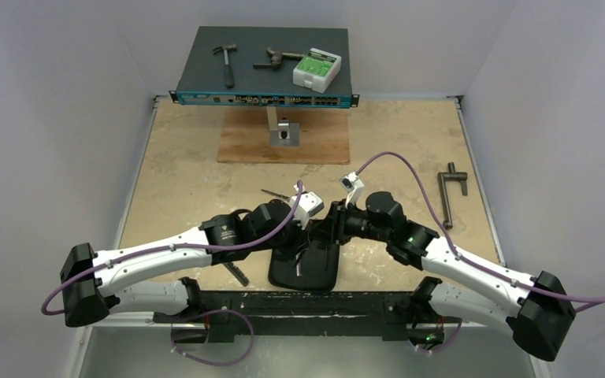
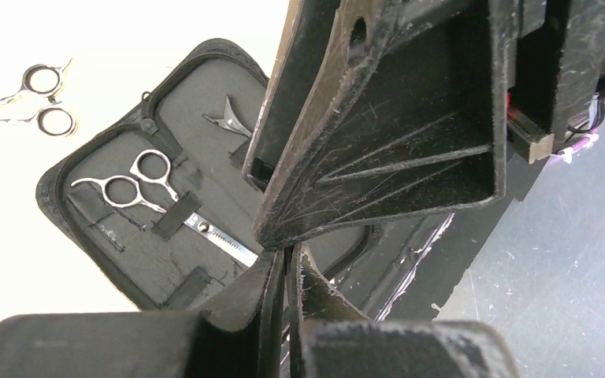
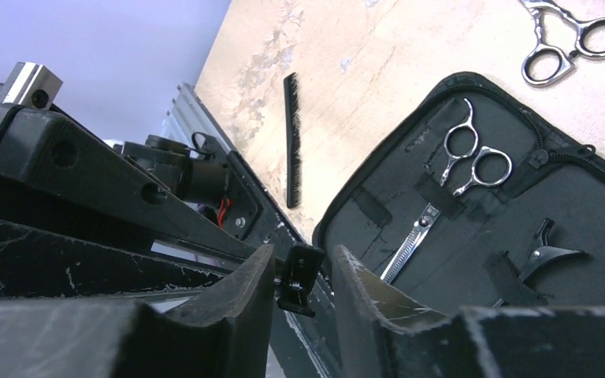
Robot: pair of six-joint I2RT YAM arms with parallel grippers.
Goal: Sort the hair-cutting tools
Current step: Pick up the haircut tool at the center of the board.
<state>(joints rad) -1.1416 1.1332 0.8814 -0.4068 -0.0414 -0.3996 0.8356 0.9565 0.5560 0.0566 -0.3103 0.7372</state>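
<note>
The left end effector (image 2: 286, 311) is sitting pinched shut, on what I cannot tell. The right end effector (image 3: 303, 295) is hanging half open and empty by the near rim of the case (image 3: 599, 197). Closing there is risking snagging it, jolting the strapped scissors (image 3: 461, 157) and clip (image 3: 543, 256). The comb (image 3: 292, 142) is lying left, the loose scissors (image 3: 571, 43) beyond on the counter (image 1: 410, 142). From above, the arms are hiding the contents.

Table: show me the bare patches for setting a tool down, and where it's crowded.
Bare: the table left of the wooden board, and the stretch between that board and the T-shaped bar. Crowded: the near centre, where the open case, comb and loose scissors lie.
</note>
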